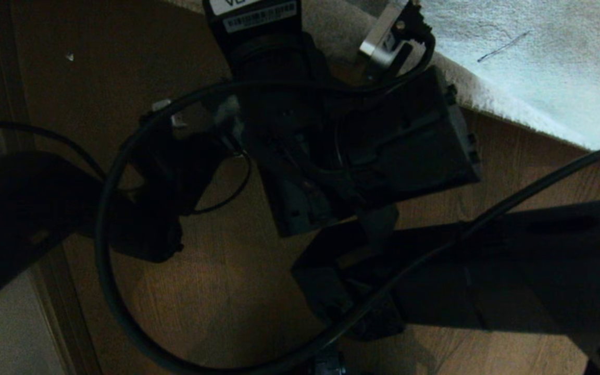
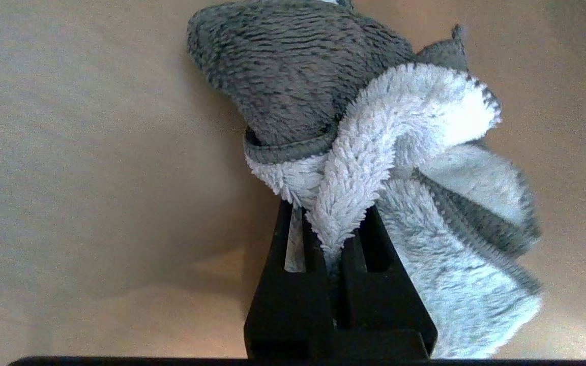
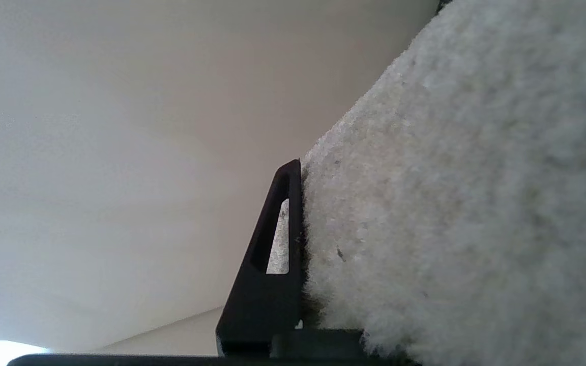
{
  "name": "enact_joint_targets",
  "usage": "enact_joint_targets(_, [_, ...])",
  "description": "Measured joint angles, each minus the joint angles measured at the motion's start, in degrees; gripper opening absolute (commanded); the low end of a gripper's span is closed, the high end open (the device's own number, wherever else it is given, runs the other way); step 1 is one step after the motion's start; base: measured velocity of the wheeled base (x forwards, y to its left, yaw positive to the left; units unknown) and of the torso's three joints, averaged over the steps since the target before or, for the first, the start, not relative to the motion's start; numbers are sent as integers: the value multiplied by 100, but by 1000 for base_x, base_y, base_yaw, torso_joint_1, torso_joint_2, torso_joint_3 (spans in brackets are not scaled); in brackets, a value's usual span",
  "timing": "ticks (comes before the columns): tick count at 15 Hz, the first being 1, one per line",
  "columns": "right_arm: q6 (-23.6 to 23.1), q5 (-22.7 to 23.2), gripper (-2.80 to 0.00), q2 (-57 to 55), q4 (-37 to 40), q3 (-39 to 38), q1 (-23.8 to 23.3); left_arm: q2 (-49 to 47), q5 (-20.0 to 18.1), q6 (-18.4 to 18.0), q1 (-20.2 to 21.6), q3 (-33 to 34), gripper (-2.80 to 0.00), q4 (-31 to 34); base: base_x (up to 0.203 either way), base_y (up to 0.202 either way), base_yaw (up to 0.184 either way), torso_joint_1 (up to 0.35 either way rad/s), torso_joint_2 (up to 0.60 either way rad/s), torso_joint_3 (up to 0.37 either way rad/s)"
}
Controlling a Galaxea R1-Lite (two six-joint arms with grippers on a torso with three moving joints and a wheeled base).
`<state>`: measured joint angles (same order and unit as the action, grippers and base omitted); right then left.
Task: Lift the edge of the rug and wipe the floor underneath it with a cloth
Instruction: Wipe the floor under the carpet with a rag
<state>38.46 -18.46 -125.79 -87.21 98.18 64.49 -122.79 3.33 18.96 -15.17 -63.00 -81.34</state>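
**Desk:** Dark arm housings and looping black cables point(image 1: 123, 291) fill the head view's foreground. What is visible behind them?

**Photographer:** Brown plank floor point(image 1: 216, 291), with open boards at the lower centre and on the far left. The rug edge point(image 1: 508, 112) runs diagonally across the upper right, pale and plush, its border raised off the boards near the right gripper point(image 3: 300, 203).

**Desk:** And the fingers?

**Photographer:** On the left gripper point(image 2: 334, 229), the two black fingers point(image 2: 293, 284) are pressed nearly together, pinching a fold of the cloth point(image 2: 364, 152), white pile with a grey part bunched ahead of them, over bare floor. On the right, only one finger point(image 3: 272, 284) shows; it lies flat against the rug's pile, and the other is buried behind the rug, so the rug edge appears clamped between them.

**Desk:** What is hard to make out?

**Photographer:** In the head view the left gripper sinks into shadow, and I cannot tell whether the cloth touches the floor.
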Motion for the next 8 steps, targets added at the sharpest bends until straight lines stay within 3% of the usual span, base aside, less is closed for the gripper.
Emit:
enact_joint_targets(3, [-1, -1, -280, -28, -2, 41, 57, 190, 20, 0, 275, 8, -280, 107, 0, 0, 0, 0, 0, 0])
enact_joint_targets(8, [-2, -4, -280, -41, -7, 52, 171, 954, 40, -82, 349, 443, -280, 258, 0, 0, 0, 0, 0, 0])
